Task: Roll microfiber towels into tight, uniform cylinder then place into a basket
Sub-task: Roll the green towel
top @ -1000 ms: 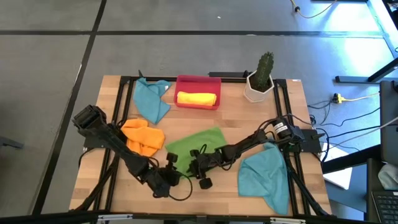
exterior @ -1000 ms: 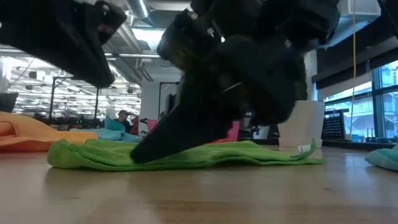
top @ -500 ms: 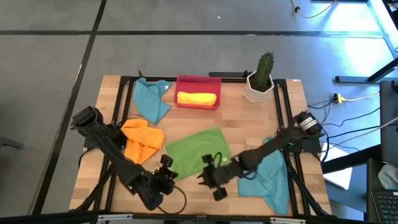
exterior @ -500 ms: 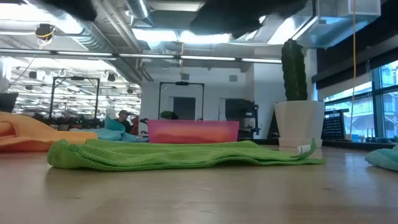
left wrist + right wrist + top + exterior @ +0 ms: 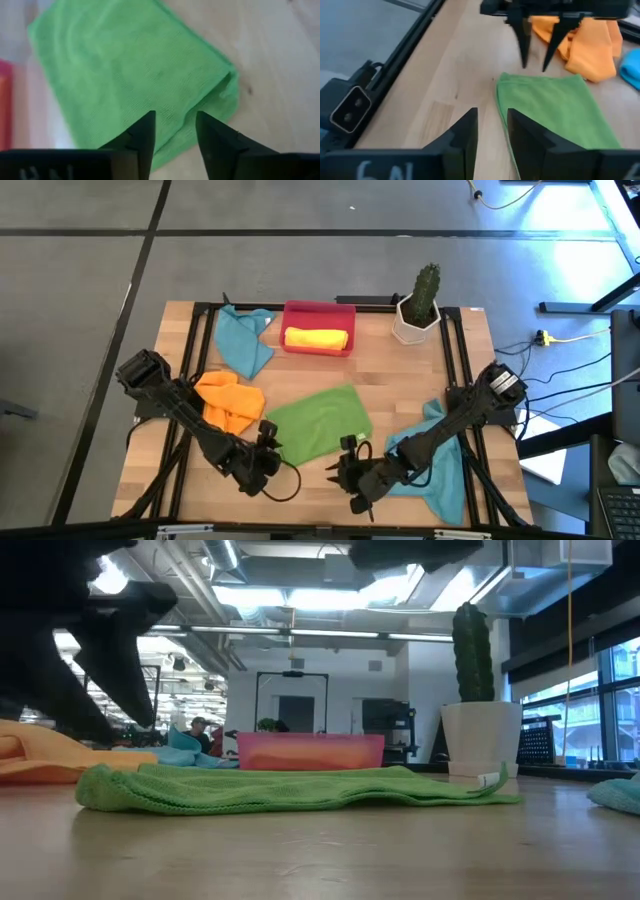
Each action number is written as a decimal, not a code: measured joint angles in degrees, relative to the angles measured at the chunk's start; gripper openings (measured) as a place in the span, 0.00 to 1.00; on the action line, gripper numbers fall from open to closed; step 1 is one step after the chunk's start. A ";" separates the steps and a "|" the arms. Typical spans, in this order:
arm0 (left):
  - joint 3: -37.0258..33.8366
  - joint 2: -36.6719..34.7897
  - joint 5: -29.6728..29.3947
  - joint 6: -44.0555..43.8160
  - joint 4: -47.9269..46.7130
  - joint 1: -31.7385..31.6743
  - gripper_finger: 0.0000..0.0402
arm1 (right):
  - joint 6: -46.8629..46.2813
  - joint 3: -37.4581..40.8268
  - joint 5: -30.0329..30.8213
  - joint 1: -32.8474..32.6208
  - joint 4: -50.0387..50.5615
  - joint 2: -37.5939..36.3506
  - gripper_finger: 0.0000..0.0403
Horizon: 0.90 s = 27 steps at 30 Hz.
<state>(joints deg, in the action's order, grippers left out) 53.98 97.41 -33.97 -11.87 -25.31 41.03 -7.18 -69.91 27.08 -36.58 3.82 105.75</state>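
Note:
The green towel (image 5: pixel 316 425) lies flat in the middle of the table, with a doubled edge at its near left corner (image 5: pixel 227 87). My left gripper (image 5: pixel 268 455) is open and points down at that corner (image 5: pixel 175 116) with nothing between its fingers. My right gripper (image 5: pixel 350 478) is open and empty (image 5: pixel 492 112). It hangs over bare wood near the front edge, to the right of the green towel's near end. The red basket (image 5: pixel 318 310) stands at the far middle and holds a rolled yellow towel (image 5: pixel 316 338).
An orange towel (image 5: pixel 230 402) lies bunched on the left. One teal towel (image 5: pixel 245 342) lies at the far left and another (image 5: pixel 432 465) under the right arm. A white pot with a cactus (image 5: pixel 417 315) stands at the far right. Black frame rails run along the table's sides.
My right gripper has lifted off the green towel's near end and gone toward the table's near right, ending over bare wood. My left gripper shifted slightly and came down a little at the towel's near left corner. The towel lies as it did.

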 joint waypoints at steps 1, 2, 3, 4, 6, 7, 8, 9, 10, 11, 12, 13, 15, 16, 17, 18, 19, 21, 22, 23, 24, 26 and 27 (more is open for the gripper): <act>-0.62 0.00 0.51 0.71 1.55 -0.30 0.34 | -0.65 0.02 0.15 0.00 0.51 0.00 0.27; -1.20 0.00 0.62 1.60 2.53 -0.47 0.35 | -1.56 0.02 0.29 0.00 1.03 0.00 0.27; -1.69 0.00 0.62 2.38 3.06 -0.54 0.36 | -2.11 0.02 0.31 0.00 1.47 0.00 0.27; -2.01 0.00 0.65 3.26 3.56 -0.54 0.36 | -3.01 0.02 0.32 0.00 1.67 0.00 0.27; -2.26 0.00 0.67 4.79 5.88 -0.54 0.36 | -4.19 0.02 0.33 0.00 2.05 0.00 0.27; -2.30 0.00 0.69 5.45 6.85 -0.52 0.36 | -4.64 0.02 0.37 0.00 2.06 0.00 0.27; -2.49 0.00 0.78 6.36 7.66 -0.52 0.36 | -4.89 0.02 0.38 0.00 2.07 0.00 0.27; -2.68 0.17 1.06 7.15 8.35 -0.52 0.36 | -5.32 0.02 0.50 -0.06 2.07 0.00 0.27; -2.72 0.74 1.51 7.85 9.32 -0.52 0.36 | -5.92 0.02 0.93 -0.11 2.07 0.00 0.27; -2.70 1.43 1.84 8.58 9.98 -0.52 0.36 | -6.15 0.02 1.47 -0.22 2.07 0.00 0.27; -2.70 2.21 2.00 9.35 9.96 -0.52 0.36 | -6.32 0.02 1.94 -0.30 2.07 0.00 0.27; -2.70 3.22 2.21 9.77 10.06 -0.52 0.36 | -6.57 0.02 2.00 -0.42 2.07 0.00 0.27; -2.71 5.25 2.20 10.82 10.01 -0.51 0.36 | -7.64 0.02 2.00 -0.55 2.07 0.02 0.27; -2.65 5.58 2.02 11.08 10.40 -0.48 0.36 | -7.86 0.04 2.02 -0.74 2.09 0.02 0.27; -2.61 6.02 1.67 11.12 11.04 -0.48 0.36 | -8.12 0.04 2.32 -0.86 2.09 0.02 0.27; -2.59 6.26 1.19 11.12 11.72 -0.48 0.36 | -8.21 0.04 2.85 -0.99 2.09 0.02 0.27; -2.60 6.27 1.19 11.15 11.94 -0.52 0.36 | -8.24 0.06 3.37 -1.14 2.13 0.02 0.27; -2.55 6.25 1.30 11.92 12.73 -0.48 0.36 | -8.30 0.07 3.94 -1.14 2.16 0.02 0.27; -2.37 6.16 1.45 12.60 12.70 -0.33 0.36 | -8.61 0.07 3.94 -1.14 2.16 0.02 0.27; -1.99 6.14 1.67 13.17 12.56 -0.18 0.36 | -8.82 0.07 3.97 -1.14 2.28 0.03 0.27; -1.58 6.14 1.81 13.76 12.58 -0.09 0.36 | -9.00 0.07 3.99 -1.14 2.41 0.04 0.27; -0.84 6.12 2.00 14.00 12.68 0.00 0.36 | -9.24 0.07 4.01 -1.14 2.90 0.04 0.27; -0.59 6.08 1.98 14.01 12.66 -0.02 0.36 | -9.29 0.07 4.16 -1.12 3.07 0.04 0.27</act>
<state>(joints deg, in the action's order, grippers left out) 53.39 103.48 -31.99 2.14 -12.65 41.01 -16.46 -69.84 31.25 -37.70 6.89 105.80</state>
